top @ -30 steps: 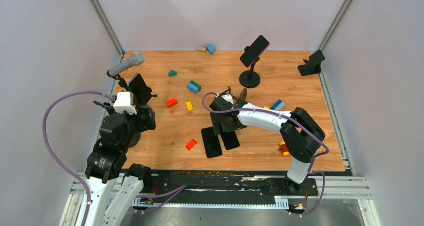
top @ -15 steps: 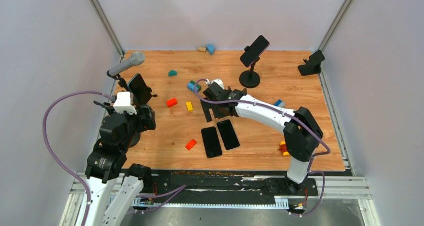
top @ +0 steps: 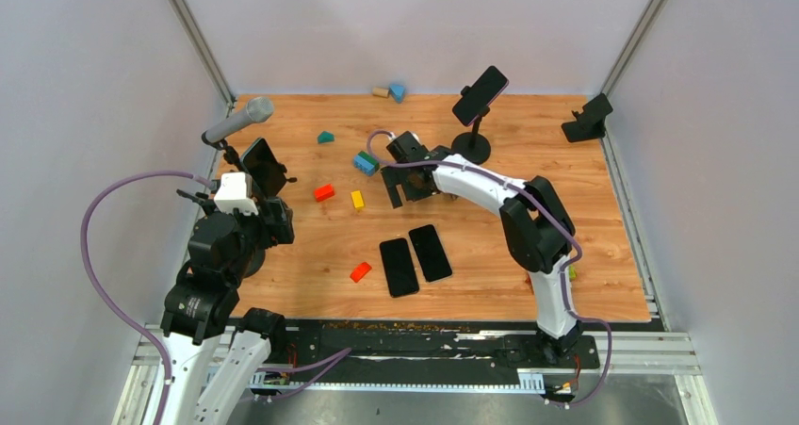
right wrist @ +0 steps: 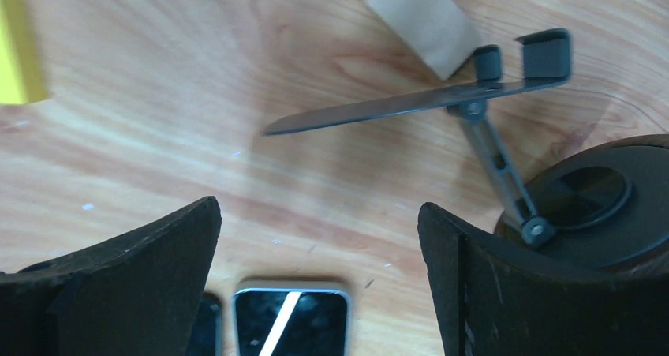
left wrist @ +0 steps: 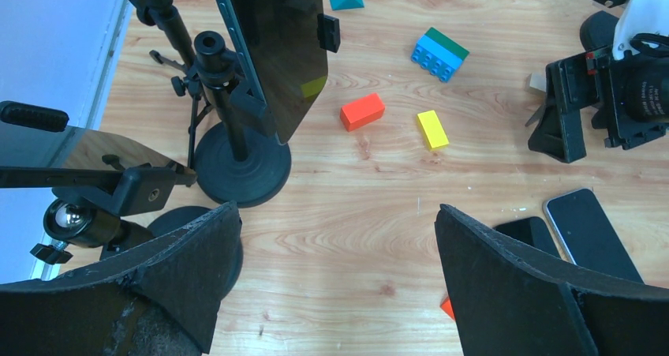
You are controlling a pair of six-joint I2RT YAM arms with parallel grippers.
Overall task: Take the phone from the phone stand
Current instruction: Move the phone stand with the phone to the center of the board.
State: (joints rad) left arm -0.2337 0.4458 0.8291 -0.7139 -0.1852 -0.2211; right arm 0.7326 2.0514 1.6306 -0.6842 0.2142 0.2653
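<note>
Wood counter (top: pixel 584 255), walled left, back and right; arm bases along the near edge.

Left fingers (left wrist: pixel 181 277): spread wide, pinching nothing, raised over the left edge. Ahead of them, a dark phone (left wrist: pixel 276 48) clamped upright on a round-based stand (left wrist: pixel 241 166), with a microphone (top: pixel 240 121) on its own stand just beside. Tight quarters there, with two bases side by side close to the wall.

Right fingers (right wrist: pixel 142 261): also spread, nothing between them, above the middle of the counter. They sit between a blue-green block (top: pixel 366 162) and the base of the back stand (top: pixel 471 148), near the base but apart from it. That stand carries a tilted phone (top: pixel 481 95) near the back edge. From the right wrist a separate, empty stand shows edge-on, with a beige block (right wrist: pixel 426 20) just past it.

Two phones (top: pixel 399 267) lie flat side by side toward the near edge, with bare wood between them and the right fingers. A red block (top: pixel 323 192) and a yellow block (top: pixel 357 199) sit left of centre. An unloaded stand (top: pixel 586 119) sits at the back right corner.
</note>
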